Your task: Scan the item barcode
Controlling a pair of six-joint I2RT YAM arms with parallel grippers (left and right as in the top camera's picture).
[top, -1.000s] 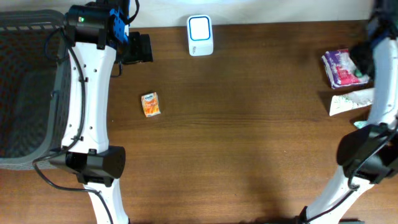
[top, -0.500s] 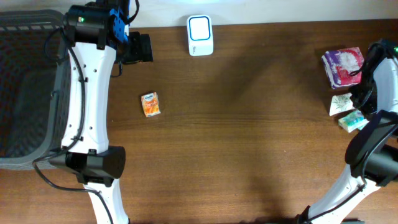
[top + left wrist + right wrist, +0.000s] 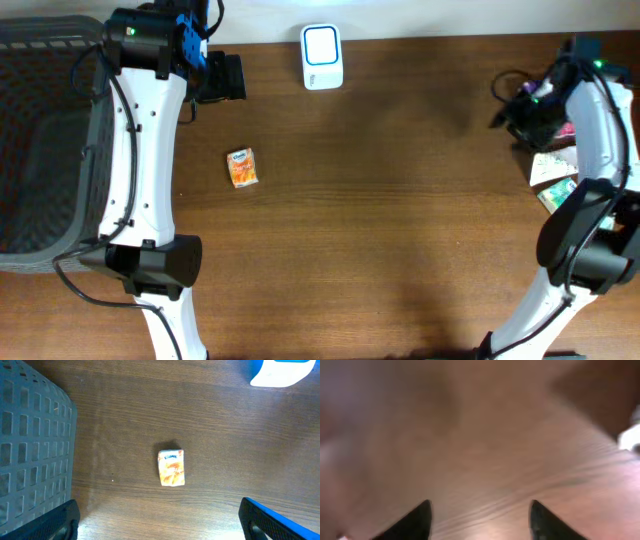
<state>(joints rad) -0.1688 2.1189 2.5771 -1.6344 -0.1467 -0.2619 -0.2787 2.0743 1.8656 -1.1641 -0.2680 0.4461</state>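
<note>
Brown wood-grain table [image 3: 400, 230] fills the overhead view. A grey mesh basket [image 3: 40, 150] sits at its left edge, and a white, rounded scanner [image 3: 322, 55] stands at the far edge. The small orange packet [image 3: 241, 168] lies flat just beside the left arm [image 3: 145, 150], apart from the left gripper [image 3: 225, 78]. The right gripper [image 3: 520, 112] hovers, blurred, near crinkled packs [image 3: 555, 168].

Left wrist: 2 fingers [image 3: 60, 522] spread wide, the rectangular packet centred on bare wood beyond them.

Right wrist: blurred, with 2 dark fingertips [image 3: 420, 520] parted and only wood between.
</note>
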